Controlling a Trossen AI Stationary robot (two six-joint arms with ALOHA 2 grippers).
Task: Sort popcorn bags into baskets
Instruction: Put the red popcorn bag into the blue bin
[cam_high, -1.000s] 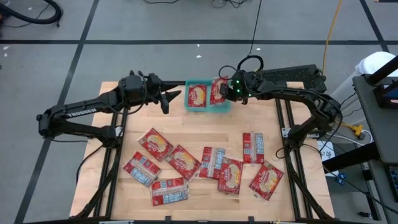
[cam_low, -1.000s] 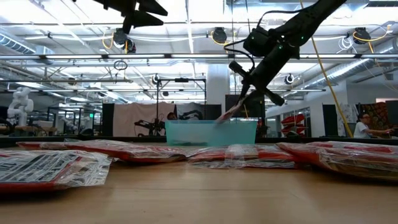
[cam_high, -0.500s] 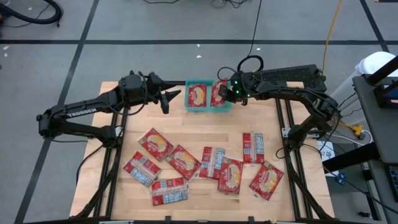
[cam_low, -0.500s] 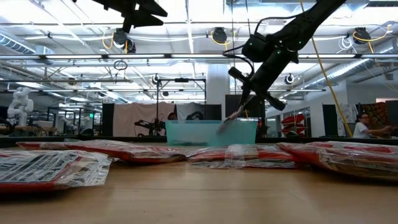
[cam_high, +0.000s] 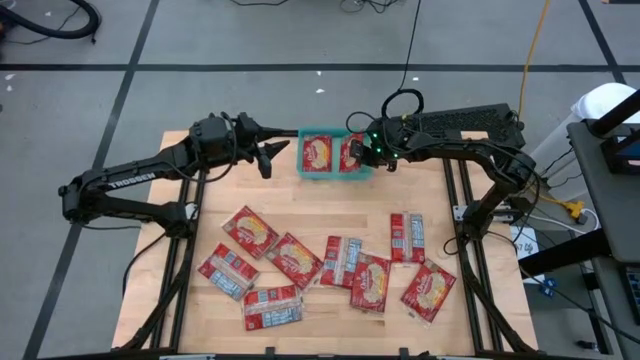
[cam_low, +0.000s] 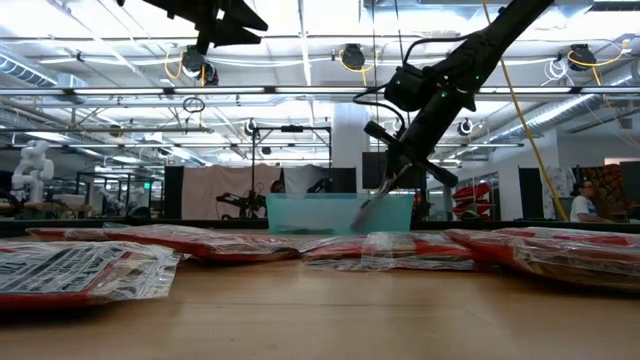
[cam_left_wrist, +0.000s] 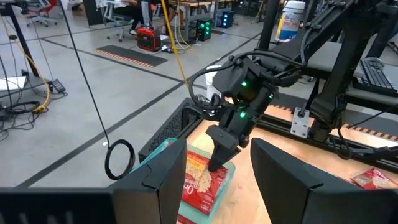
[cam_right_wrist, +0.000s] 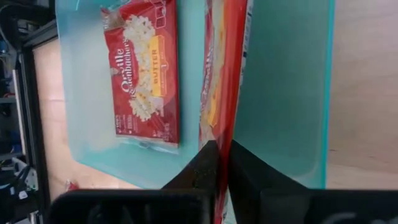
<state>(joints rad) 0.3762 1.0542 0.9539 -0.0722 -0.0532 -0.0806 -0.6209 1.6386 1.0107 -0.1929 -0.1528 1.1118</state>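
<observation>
The teal basket (cam_high: 333, 172) stands at the table's far edge, with one red popcorn bag (cam_right_wrist: 146, 74) lying flat in its left half. My right gripper (cam_high: 366, 155) hangs over the basket's right half, shut on a second popcorn bag (cam_right_wrist: 222, 74) that shows edge-on. In the low view that bag (cam_low: 366, 208) reaches down behind the basket's wall (cam_low: 300, 212). My left gripper (cam_high: 268, 158) waits open just left of the basket, high above the table, holding nothing. Several more popcorn bags (cam_high: 293, 258) lie flat on the near half of the table. My right gripper pinches the bag's upper end (cam_right_wrist: 222, 148) between its two fingers. The fingers (cam_low: 385, 180) slant down from the table's right side. The bag hangs tilted on edge below them, its lower end (cam_low: 360, 218) inside the basket; whether it rests on the floor I cannot tell.
The loose bags (cam_high: 428, 290) spread in a band from near left to near right, some showing pale backs (cam_high: 407, 237). Bare wood (cam_high: 330, 205) lies between them and the basket. Black frame rails (cam_high: 462, 200) run along both table sides.
My right gripper has sunk toward the basket with the bag, whose lower end now sits deeper behind the basket's wall.
</observation>
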